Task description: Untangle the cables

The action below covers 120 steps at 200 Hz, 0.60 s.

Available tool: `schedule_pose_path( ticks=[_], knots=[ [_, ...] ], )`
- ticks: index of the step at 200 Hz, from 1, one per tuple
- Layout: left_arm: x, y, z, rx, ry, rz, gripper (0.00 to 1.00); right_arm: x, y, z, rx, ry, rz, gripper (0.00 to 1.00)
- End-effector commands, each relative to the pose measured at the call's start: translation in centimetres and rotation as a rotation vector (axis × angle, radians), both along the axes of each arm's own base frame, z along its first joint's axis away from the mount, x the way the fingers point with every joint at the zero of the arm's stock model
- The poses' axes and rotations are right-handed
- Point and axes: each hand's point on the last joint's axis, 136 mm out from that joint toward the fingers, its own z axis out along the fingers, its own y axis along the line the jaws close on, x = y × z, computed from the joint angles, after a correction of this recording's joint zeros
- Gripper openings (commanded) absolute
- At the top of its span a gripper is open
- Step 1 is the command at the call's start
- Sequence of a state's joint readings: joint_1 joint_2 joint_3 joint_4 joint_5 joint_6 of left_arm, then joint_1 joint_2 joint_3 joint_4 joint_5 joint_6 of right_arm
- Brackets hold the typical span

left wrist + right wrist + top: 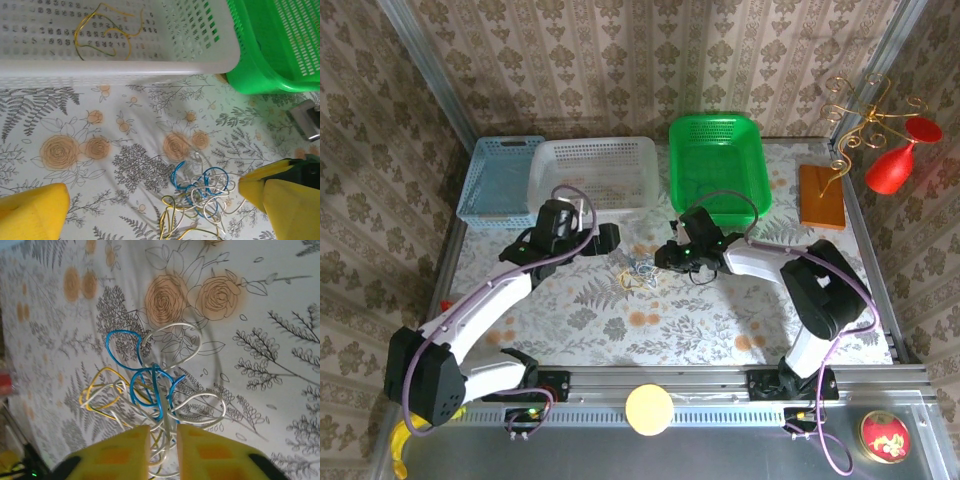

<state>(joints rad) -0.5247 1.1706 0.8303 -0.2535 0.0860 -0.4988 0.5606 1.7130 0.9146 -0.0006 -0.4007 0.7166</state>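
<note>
The cables [640, 272] lie as a small clump of thin blue, white and yellow loops on the flowered cloth, mid-table between both arms. In the right wrist view, several strands of the cables [150, 385] run down between the yellow pads of my right gripper [163, 440], which is closing on them. My right gripper [665, 257] sits just right of the clump in the top view. My left gripper [152, 195] is wide open over the cloth, and the cables [202, 192] lie between its fingers, close to the right one. From above, my left gripper [608, 240] is up and left of the clump.
Along the back stand a blue basket [500, 180], a white basket [545, 190] and a green basket [715, 165]. A loose yellow wire [102, 30] lies in the white basket [125, 67]. A wooden block [820, 195] with a gold wire stand is at the right.
</note>
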Motion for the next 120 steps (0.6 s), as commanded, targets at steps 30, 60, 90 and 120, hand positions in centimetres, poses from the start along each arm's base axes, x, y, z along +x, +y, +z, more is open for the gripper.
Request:
schedule_pose_path(
  ticks=[30,60,90,120],
  knots=[
    [0.2,-1.7,-1.5,0.008,0.005,-0.026,1.00,0.2,0.9,4.2,0.075,-0.078,0.024,0.00],
    [0.0,-3.5,-2.4,0.001,0.005,-0.090,1.00,-0.4,0.9,8.0,0.120,-0.134,0.036,0.00],
    [-0.1,-5.4,-2.8,-0.007,-0.003,-0.142,1.00,-1.0,1.2,10.3,0.152,-0.165,0.047,0.00],
    [-0.2,-6.8,-3.2,-0.022,-0.008,-0.172,1.00,-1.4,1.2,11.4,0.165,-0.186,0.042,0.00]
  ],
)
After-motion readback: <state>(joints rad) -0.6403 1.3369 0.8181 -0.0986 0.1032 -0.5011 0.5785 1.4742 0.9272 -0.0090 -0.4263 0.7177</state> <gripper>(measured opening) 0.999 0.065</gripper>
